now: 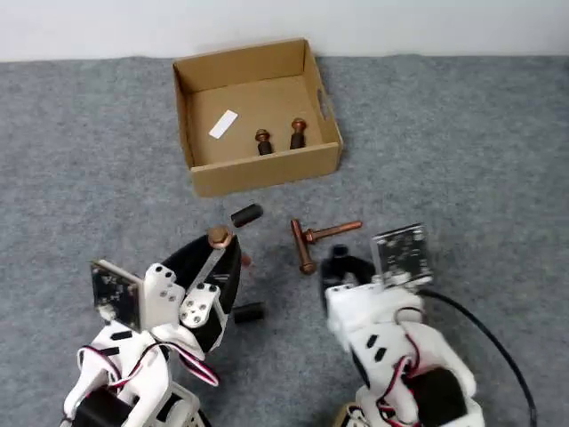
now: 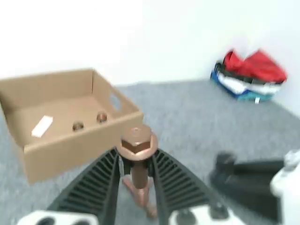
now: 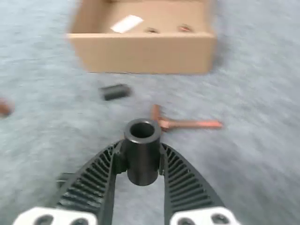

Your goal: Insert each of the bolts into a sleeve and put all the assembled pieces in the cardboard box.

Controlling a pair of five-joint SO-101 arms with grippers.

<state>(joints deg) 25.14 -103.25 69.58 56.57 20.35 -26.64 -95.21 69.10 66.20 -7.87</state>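
High view: cardboard box [image 1: 258,173] sat at the far side of the grey surface [image 1: 462,160], with two assembled pieces [image 1: 264,140] upright inside and a white slip [image 1: 223,124] beside them. Left gripper [image 1: 222,245] was clamped on a bolt [image 1: 219,236]. Right gripper [image 1: 340,264] was clamped on a sleeve [image 1: 339,253]. A loose sleeve [image 1: 246,214] and two loose bolts [image 1: 331,231], which touched each other, lay between the box and the grippers. A second loose sleeve [image 1: 247,312] lay just beside the left arm.

Left wrist view: left gripper [image 2: 136,161] was closed on the bolt [image 2: 137,140], hex head up. The box [image 2: 70,150] was beyond it, with the assembled pieces [image 2: 101,117] inside. A cloth heap [image 2: 248,75] lay by the wall.

Right wrist view: right gripper [image 3: 141,161] pinched the sleeve [image 3: 142,140], which stood upright with its bore facing up. The loose bolts [image 3: 187,124], the loose sleeve [image 3: 115,92] and the box [image 3: 140,51] were ahead of it.
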